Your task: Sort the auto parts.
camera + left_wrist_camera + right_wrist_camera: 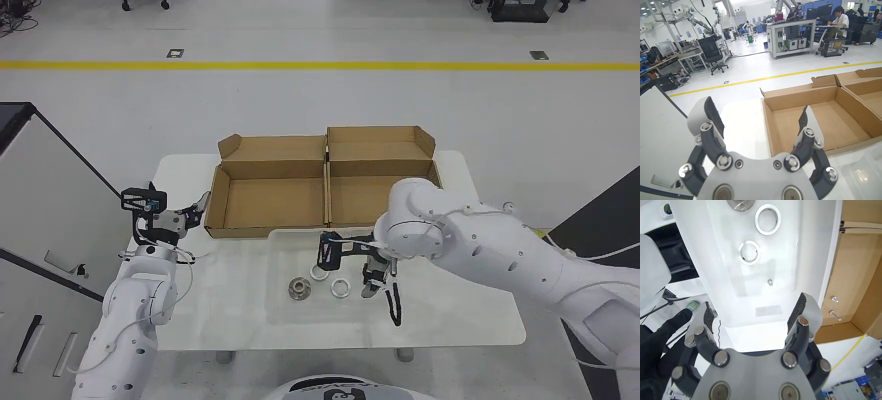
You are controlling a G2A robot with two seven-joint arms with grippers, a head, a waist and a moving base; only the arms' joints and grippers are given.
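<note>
A small bolt (770, 282) lies in the clear tray (791, 256), nearest the right gripper (755, 302), whose fingers are spread wide and hold nothing; beyond it lie a small ring (749, 252), a larger ring (767, 219) and a flanged hub (740, 203); a short bolt (834, 299) and a longer bolt (834, 315) rest in the right cardboard box (851, 266) just beside the tray; the left gripper (757, 105), also spread and empty, hangs by the left box (829, 121).

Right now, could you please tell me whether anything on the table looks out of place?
Nothing is spilled or damaged. One small bolt sits in the clear tray, while two bolts lie in the cardboard box, so it looks unsorted.
</note>
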